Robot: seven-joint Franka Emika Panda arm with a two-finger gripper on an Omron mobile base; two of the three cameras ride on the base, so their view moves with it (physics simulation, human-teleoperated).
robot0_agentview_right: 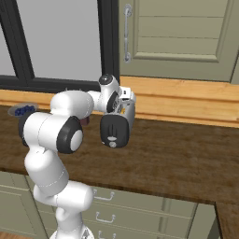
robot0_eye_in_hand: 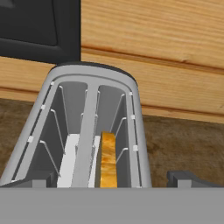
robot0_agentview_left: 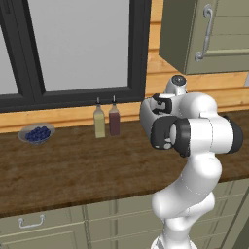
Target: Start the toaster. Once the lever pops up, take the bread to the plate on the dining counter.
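While the white arm hangs folded over the worktop, this is how the kitchen lies:

Wall: warm orange-tan wooden plank wall (robot0_agentview_left: pixel 194 82) runs behind the counter, with a raised ledge along its foot.
Window: large dark-framed window with pale grey panes (robot0_agentview_left: pixel 78 44) sits in that wall, left of the arm in both base views.
Upper cabinet: grey-green panelled cabinet door with a curved silver handle (robot0_agentview_right: pixel 177 32) hangs on the wall above the counter.
Counter: long dark brown wood-grain worktop (robot0_agentview_left: pixel 73 170) spans both base views, over grey-green drawers with silver handles (robot0_agentview_right: pixel 140 210).
Arm: white Franka arm with dark joints (robot0_agentview_left: pixel 194 141) bends forward so the hand points down at the back of the counter.
Toaster: light-grey boxy toaster with 2 slots in its top (robot0_eye_in_hand: pixel 89 118) stands on the worktop against the wall ledge, directly beneath the hand.
Bread: pale yellow-tan slice with a browner edge (robot0_eye_in_hand: pixel 107 159) stands upright inside the right-hand slot of the toaster.
Gripper: two-finger gripper (robot0_eye_in_hand: pixel 111 186) is spread as wide as it goes with nothing held, a dark tip showing at each side of the toaster top.
Bottles: 2 small bottles, 1 pale olive (robot0_agentview_left: pixel 99 121) and 1 dark red-brown (robot0_agentview_left: pixel 114 120), stand side by side near the wall.
Bowl: small grey bowl of blueberries (robot0_agentview_left: pixel 37 133) rests on the worktop, well left of the bottles.
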